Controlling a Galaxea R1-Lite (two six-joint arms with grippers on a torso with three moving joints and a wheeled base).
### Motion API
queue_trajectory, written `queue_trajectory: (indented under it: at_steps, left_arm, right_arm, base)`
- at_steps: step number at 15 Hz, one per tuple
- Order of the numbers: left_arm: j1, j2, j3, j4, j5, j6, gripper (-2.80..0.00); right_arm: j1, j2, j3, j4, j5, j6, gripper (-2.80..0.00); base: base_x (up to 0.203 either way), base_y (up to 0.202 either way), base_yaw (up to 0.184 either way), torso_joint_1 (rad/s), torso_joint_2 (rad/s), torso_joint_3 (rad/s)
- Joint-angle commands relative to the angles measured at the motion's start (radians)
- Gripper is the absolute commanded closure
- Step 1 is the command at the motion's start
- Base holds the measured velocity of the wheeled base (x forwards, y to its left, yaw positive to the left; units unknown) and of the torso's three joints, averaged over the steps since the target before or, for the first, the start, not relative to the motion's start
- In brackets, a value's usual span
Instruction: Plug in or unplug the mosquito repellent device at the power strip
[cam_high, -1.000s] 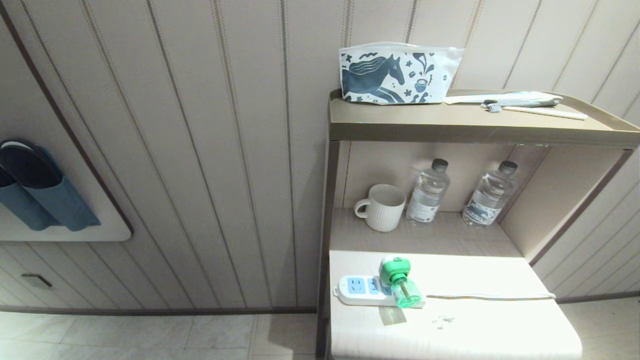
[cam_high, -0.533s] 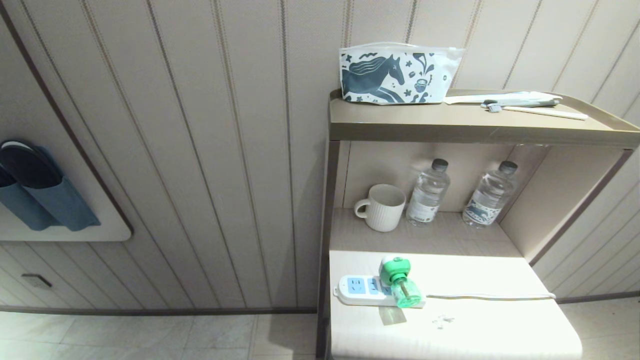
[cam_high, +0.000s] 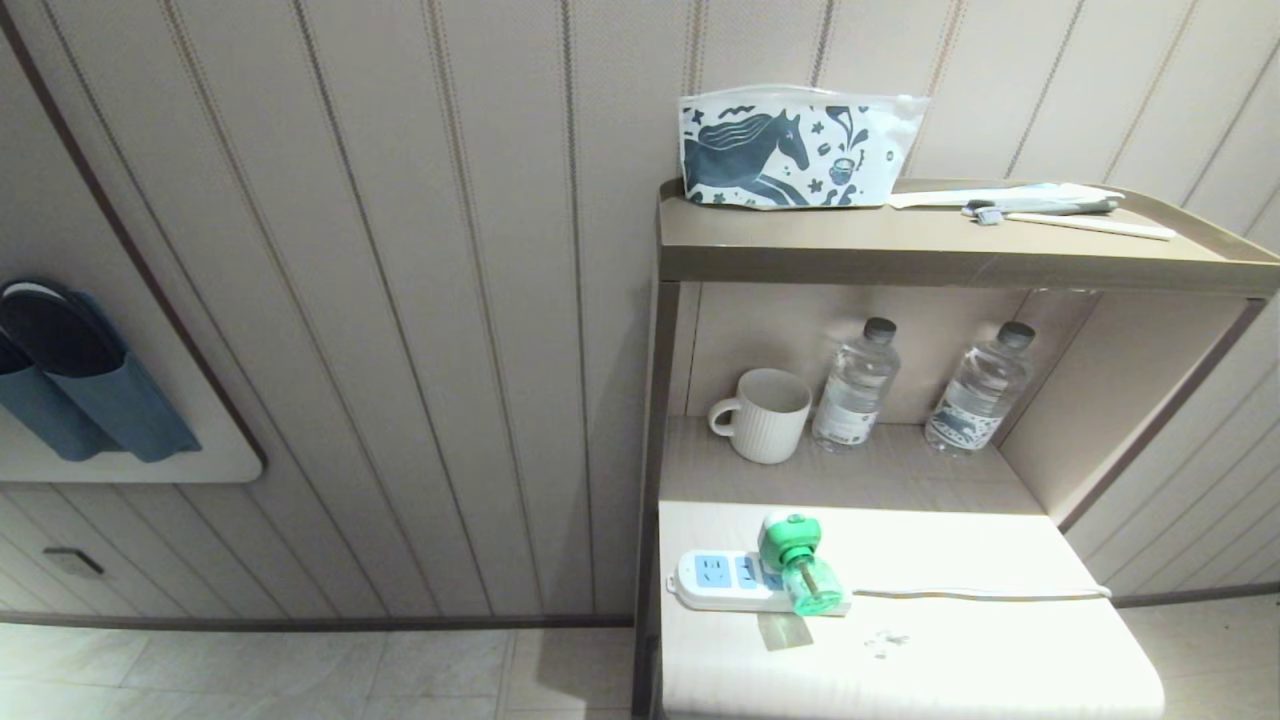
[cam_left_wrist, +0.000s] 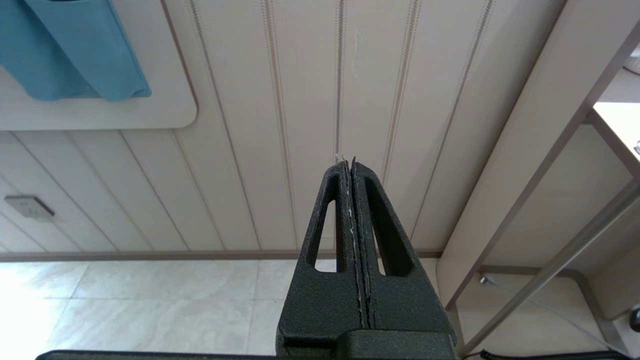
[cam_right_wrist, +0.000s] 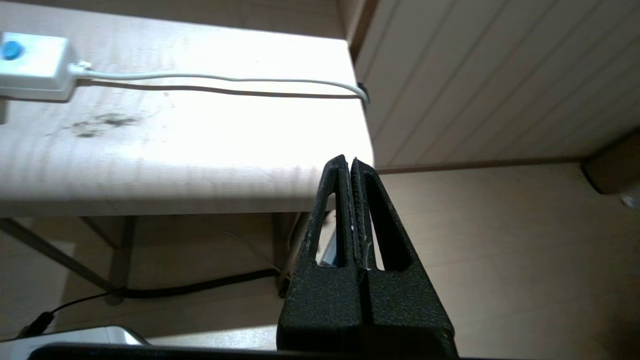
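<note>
Your right gripper (cam_right_wrist: 348, 165) hangs below the desk's (cam_high: 950, 670) front right corner, jaws pressed together on nothing; your left gripper (cam_left_wrist: 349, 166), equally closed and empty, faces the striped wall panelling (cam_high: 400, 300) above the tiled floor (cam_high: 300, 670). On the sunlit desk top, the power strip (cam_high: 715, 580) lies along the left edge, the mosquito repellent device (cam_high: 795, 560) seated in it, its cord (cam_high: 980, 594) running to the right edge. Behind, a mug (cam_high: 765, 415) and two water bottles (cam_high: 855, 385) stand in the recess; a horse-print pouch (cam_high: 795, 150) tops the shelf (cam_high: 950, 250).
</note>
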Motion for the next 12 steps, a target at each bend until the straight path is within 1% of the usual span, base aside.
queue_trajectory:
  at_steps: [1,2,3,4,5,7,8,10,12]
  left_arm:
    - [0.0,0.001,0.0,0.0,0.0,0.0,0.0]
    - [0.0,0.001,0.0,0.0,0.0,0.0,0.0]
    - [0.0,0.001,0.0,0.0,0.0,0.0,0.0]
    - [0.0,0.001,0.0,0.0,0.0,0.0,0.0]
    - [0.0,0.001,0.0,0.0,0.0,0.0,0.0]
    - [0.0,0.0,0.0,0.0,0.0,0.0,0.0]
    - [0.0,0.001,0.0,0.0,0.0,0.0,0.0]
    - [0.0,0.0,0.0,0.0,0.0,0.0,0.0]
    - [0.0,0.0,0.0,0.0,0.0,0.0,0.0]
  right_arm:
    - [0.001,-0.006,0.013,-0.002,0.119,-0.004,0.0]
    - [0.001,-0.007,0.027,-0.003,0.192,-0.003,0.0]
    - [0.001,-0.007,0.044,-0.013,0.232,0.0,0.0]
    - [0.002,-0.009,0.057,-0.026,0.236,0.003,0.0]
    - [0.003,-0.027,0.057,-0.009,0.236,0.006,0.0]
    - [0.007,-0.143,0.056,0.005,0.237,0.019,0.0]
    - [0.008,-0.184,0.057,0.007,0.234,0.038,0.0]
    - [0.009,-0.182,0.057,0.011,0.215,0.104,0.0]
    - [0.009,-0.184,0.057,0.009,0.205,0.136,0.0]
  base:
    - [0.0,0.0,0.0,0.0,0.0,0.0]
    - [0.0,0.0,0.0,0.0,0.0,0.0]
    - [0.0,0.0,0.0,0.0,0.0,0.0]
    - [0.0,0.0,0.0,0.0,0.0,0.0]
    - [0.0,0.0,0.0,0.0,0.0,0.0]
    - [0.0,0.0,0.0,0.0,0.0,0.0]
    - [0.0,0.0,0.0,0.0,0.0,0.0]
    - [0.0,0.0,0.0,0.0,0.0,0.0]
    - [0.0,0.0,0.0,0.0,0.0,0.0]
